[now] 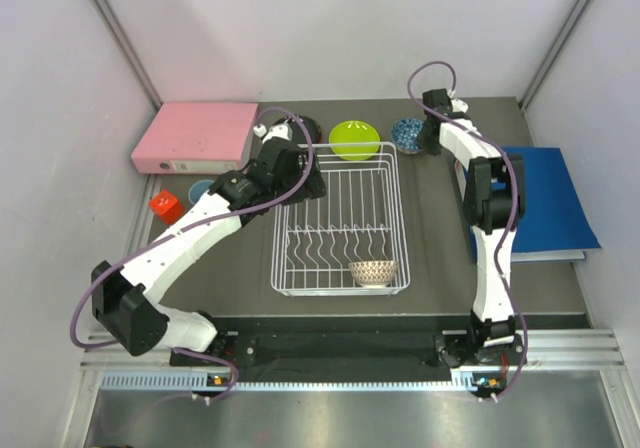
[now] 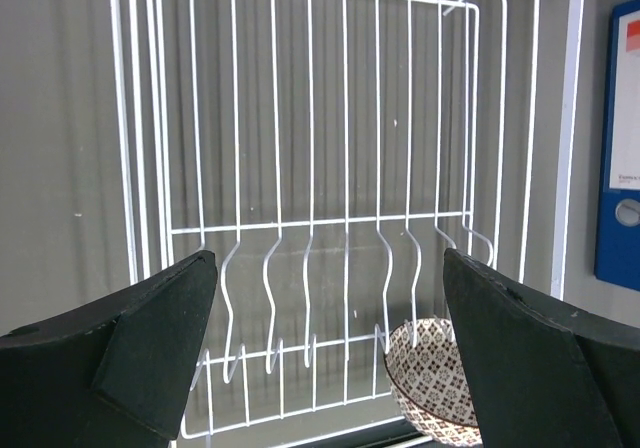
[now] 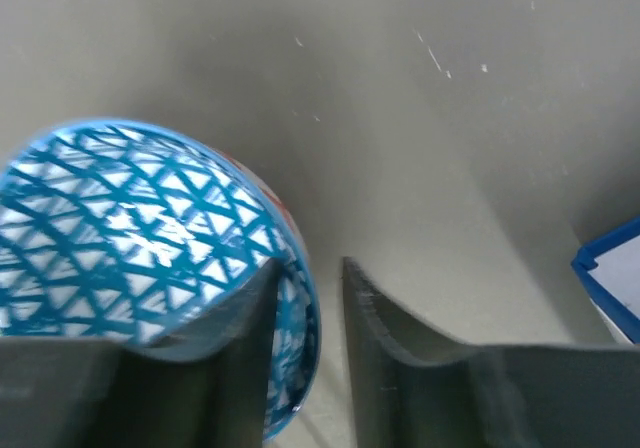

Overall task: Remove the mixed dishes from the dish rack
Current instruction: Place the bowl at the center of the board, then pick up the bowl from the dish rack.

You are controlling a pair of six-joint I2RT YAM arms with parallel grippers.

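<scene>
We see the left arm [image 1: 185, 233] and right arm [image 1: 488, 268] built of white links and black joint housings, each trailing a purple cable [image 1: 72, 316]; their fingers [image 2: 150, 348] are dark, matte wedges.

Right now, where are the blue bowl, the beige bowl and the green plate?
blue patterned bowl [image 3: 120, 218]: right wrist view, on its patterned inside.
beige patterned bowl [image 2: 425, 373]: left wrist view, on its patterned inside.
lime green plate [image 1: 354, 139]: top view, on its middle.
</scene>
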